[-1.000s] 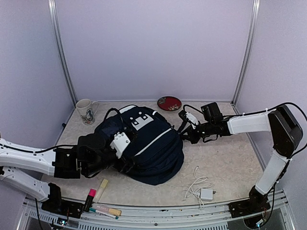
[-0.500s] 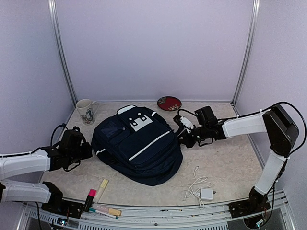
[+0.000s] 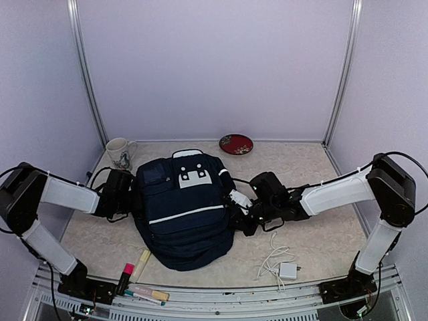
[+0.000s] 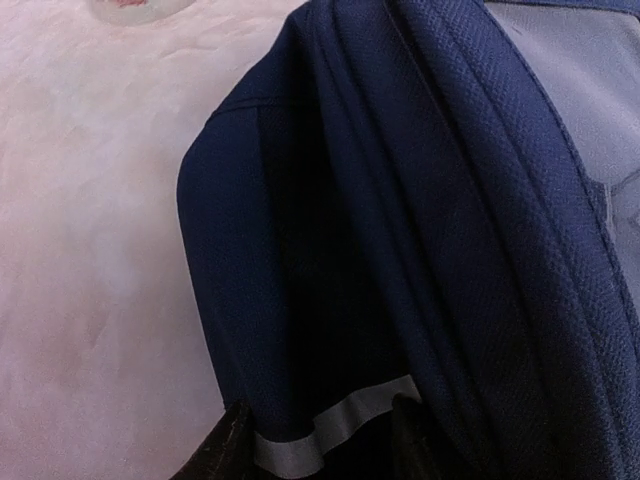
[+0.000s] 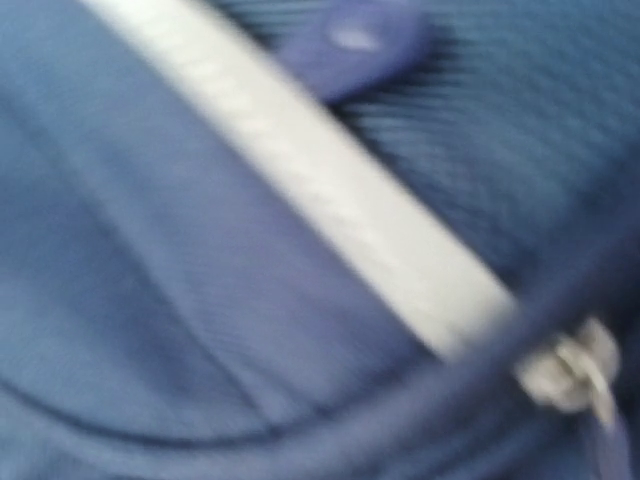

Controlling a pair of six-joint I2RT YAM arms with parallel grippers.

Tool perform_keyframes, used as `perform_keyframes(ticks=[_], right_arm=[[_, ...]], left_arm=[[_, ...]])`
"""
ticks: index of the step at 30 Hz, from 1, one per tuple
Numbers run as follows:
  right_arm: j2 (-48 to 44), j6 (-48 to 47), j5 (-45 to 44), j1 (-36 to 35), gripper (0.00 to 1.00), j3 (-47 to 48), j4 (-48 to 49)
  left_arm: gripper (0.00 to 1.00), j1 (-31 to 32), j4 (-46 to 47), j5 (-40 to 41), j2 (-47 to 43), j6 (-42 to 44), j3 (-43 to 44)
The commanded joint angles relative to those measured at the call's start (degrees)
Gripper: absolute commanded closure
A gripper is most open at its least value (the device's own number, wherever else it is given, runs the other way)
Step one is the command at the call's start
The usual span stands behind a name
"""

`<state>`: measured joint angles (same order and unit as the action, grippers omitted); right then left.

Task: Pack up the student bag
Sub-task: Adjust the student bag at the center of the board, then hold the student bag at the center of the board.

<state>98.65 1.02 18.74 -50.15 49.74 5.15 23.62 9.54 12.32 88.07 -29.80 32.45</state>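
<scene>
— While the bag (image 3: 184, 214) lies flat on the table (image 3: 321, 231), what touches it?
— The left gripper (image 3: 130, 197) at its left side, the right gripper (image 3: 241, 217) at its right; clamped or apart, I cannot tell.

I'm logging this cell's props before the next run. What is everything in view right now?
student bag: one, dark navy with white stripe and patch, table centre
mug: one, white with a print, far left corner
dish: one, red patterned, far edge behind the bag
charger: one, white with loose cable, near right
markers: about four, pink, yellow and green parts, near-left edge
table: one, pale marbled
left gripper: at the bag's left side
right gripper: at the bag's right side
</scene>
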Motion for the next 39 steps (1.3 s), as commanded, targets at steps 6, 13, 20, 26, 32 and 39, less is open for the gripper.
perform_keyframes(ticks=[6, 13, 20, 26, 32, 39], right_arm=[[-2.0, 7.2, 0.8, -12.7, 1.0, 1.1, 5.5], [-2.9, 9.9, 0.8, -12.3, 1.0, 1.4, 7.7], [-4.2, 10.9, 0.1, -9.5, 1.0, 0.6, 4.2], [-5.8, 11.9, 2.3, -8.4, 1.0, 0.8, 4.8], [-7.3, 12.2, 2.4, -7.5, 1.0, 0.9, 4.5], [-7.4, 12.2, 3.6, -6.9, 1.0, 1.0, 4.1]], left_arm=[[0.47, 7.1, 6.0, -11.7, 9.0, 14.4, 18.5], [0.14, 11.3, 10.4, -10.6, -4.8, 18.1, 16.2], [0.2, 29.6, 10.5, 4.5, -24.8, 27.4, 2.7], [0.13, 34.8, 3.5, 13.5, -27.2, 25.7, -0.4], [0.3, 46.2, -1.4, 14.4, -26.5, 28.6, 0.5], [0.4, 58.6, -5.7, 22.6, -17.2, 34.1, -1.0]])
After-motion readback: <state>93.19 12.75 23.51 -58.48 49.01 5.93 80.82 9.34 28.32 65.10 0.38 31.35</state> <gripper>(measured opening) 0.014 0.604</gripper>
